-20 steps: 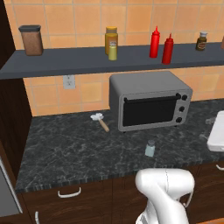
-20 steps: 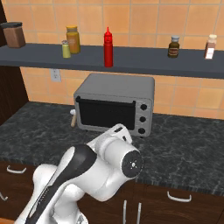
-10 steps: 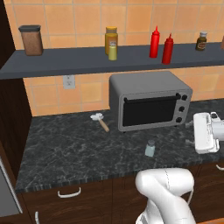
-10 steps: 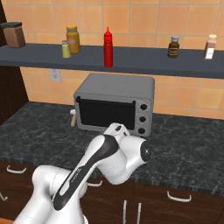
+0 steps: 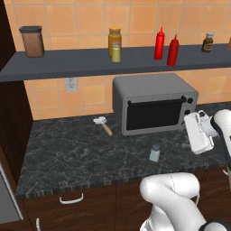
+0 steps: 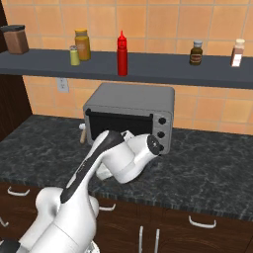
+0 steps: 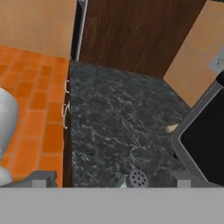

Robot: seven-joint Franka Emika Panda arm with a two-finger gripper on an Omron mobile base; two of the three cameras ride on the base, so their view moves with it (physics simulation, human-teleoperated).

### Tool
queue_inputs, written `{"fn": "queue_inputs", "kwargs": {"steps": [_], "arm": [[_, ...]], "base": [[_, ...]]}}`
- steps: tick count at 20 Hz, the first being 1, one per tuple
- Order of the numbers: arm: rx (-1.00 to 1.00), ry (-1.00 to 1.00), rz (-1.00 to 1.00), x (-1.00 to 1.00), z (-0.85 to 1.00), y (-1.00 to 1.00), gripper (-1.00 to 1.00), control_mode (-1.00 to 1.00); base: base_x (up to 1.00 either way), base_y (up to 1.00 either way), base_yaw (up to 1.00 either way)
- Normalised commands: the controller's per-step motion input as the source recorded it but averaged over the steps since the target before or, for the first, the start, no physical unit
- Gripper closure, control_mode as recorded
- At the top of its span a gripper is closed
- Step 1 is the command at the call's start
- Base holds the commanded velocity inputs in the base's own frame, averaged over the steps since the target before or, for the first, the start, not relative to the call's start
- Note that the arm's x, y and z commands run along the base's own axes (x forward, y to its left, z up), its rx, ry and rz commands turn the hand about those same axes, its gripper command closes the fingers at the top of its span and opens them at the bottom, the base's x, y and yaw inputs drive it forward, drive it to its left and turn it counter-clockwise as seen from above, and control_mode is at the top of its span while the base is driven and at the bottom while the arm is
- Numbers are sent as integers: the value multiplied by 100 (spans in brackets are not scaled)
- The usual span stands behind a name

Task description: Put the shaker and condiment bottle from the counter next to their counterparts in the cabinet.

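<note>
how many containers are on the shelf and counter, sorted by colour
red squeeze bottles: 2
brown: canister, dark-capped bottle: 2
amber jar: 1
yellow-green shaker: 1
pale blue-clear shaker on the counter: 1
white-capped spice bottle: 1
total: 8, with 7 on the shelf

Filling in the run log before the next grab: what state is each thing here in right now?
shaker: upright on the counter, capped, not held.
claw: open, empty, hanging beside the toaster oven.
toaster oven: door shut.
two red condiment bottles: upright on the cabinet shelf.
yellow-green shaker: upright on the shelf, by the amber jar.
brush: lying flat on the counter.
</note>
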Motion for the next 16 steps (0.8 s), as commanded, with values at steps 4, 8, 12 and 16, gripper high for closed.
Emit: {"fn": "queue_inputs", "kwargs": {"steps": [4, 8, 12, 16], "arm": [[-4, 2, 6, -1, -3, 3, -100, -100], [0, 0, 12, -7, -19, -4, -100, -100], [4, 2, 14, -9, -67, 0, -100, -100], [12, 9, 0, 0, -26, 0, -100, -100]], "base": [[0, 0, 0], [0, 0, 0], [0, 0, 0], [0, 0, 0]]}}
